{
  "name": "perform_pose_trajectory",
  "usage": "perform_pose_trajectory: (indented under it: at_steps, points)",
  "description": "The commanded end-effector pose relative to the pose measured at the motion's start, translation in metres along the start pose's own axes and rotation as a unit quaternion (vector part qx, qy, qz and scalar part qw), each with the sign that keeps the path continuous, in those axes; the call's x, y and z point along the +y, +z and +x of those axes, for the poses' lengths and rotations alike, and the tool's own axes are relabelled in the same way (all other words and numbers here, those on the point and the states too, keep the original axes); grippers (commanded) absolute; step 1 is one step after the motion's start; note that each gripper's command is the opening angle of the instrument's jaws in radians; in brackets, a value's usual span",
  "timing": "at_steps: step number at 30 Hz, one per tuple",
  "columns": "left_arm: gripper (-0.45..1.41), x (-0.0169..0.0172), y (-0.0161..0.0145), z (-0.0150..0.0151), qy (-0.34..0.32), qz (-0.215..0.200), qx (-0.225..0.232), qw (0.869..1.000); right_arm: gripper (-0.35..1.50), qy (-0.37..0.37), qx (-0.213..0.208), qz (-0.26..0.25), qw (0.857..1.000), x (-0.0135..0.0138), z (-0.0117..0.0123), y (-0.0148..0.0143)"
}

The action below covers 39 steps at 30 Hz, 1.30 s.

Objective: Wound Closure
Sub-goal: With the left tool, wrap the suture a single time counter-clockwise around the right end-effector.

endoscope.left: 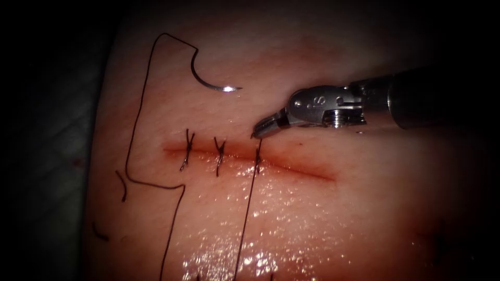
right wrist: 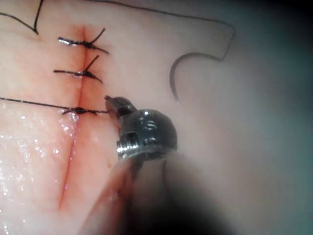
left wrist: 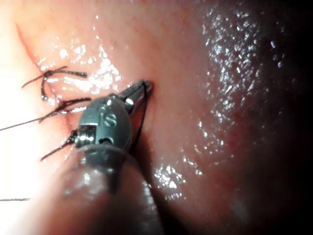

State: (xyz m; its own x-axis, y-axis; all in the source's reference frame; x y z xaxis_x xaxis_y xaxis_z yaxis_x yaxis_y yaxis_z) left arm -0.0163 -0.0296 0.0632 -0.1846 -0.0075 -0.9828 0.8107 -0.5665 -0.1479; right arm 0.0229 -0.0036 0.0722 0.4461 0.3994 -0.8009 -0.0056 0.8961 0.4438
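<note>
My right gripper [endoscope.left: 259, 131] is clamped on the thread [endoscope.left: 249, 208] just above the third stitch [endoscope.left: 257, 156]; the needle [endoscope.left: 211, 83] lies free beyond it, outside the tissue [endoscope.left: 364, 208].

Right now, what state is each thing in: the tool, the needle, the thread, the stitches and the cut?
right tool: jaws shut on the thread end by the third stitch.
needle: free, lying on the tissue, not in it.
thread: trails loose from the needle.
stitches: three, tied across the cut.
cut: right part unstitched.
</note>
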Motion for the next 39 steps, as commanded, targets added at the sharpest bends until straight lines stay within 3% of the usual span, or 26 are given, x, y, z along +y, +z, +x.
perform_pose_trajectory:
  at_steps: [1,5,11,14,18,19,21,22,39]
  points:
    - [-0.45,-0.0005,-0.0003,0.0002,-0.003,0.014,-0.002,1.000,-0.03,0.004,0.011,-0.002,1.000,-0.0006,0.0001,0.0007]
    - [-0.45,-0.0022,-0.0047,0.0026,-0.003,0.064,-0.013,0.998,1.01,0.019,0.056,-0.018,0.998,-0.0019,0.0010,-0.0005]
    - [-0.45,-0.0058,-0.0105,0.0054,0.020,0.139,-0.011,0.990,1.09,0.026,0.115,-0.044,0.992,-0.0025,0.0025,-0.0046]
    - [-0.45,-0.0078,-0.0132,0.0061,0.029,0.177,-0.018,0.984,0.99,0.017,0.140,-0.071,0.987,-0.0031,0.0030,-0.0064]
    - [-0.45,-0.0103,-0.0160,0.0067,0.039,0.209,-0.030,0.977,0.72,0.009,0.162,-0.102,0.981,-0.0053,0.0033,-0.0069]
    - [-0.45,-0.0110,-0.0165,0.0069,0.041,0.213,-0.034,0.976,0.52,0.001,0.170,-0.102,0.980,-0.0060,0.0034,-0.0067]
    - [-0.45,-0.0119,-0.0173,0.0072,0.048,0.214,-0.032,0.975,-0.21,-0.012,0.177,-0.095,0.980,-0.0071,0.0034,-0.0059]
    - [-0.45,-0.0124,-0.0178,0.0074,0.051,0.215,-0.033,0.975,-0.35,-0.016,0.181,-0.091,0.979,-0.0078,0.0035,-0.0052]
    - [-0.45,-0.0129,-0.0243,0.0093,0.076,0.232,-0.005,0.970,-0.35,-0.074,0.234,-0.048,0.968,-0.0117,0.0036,0.0062]
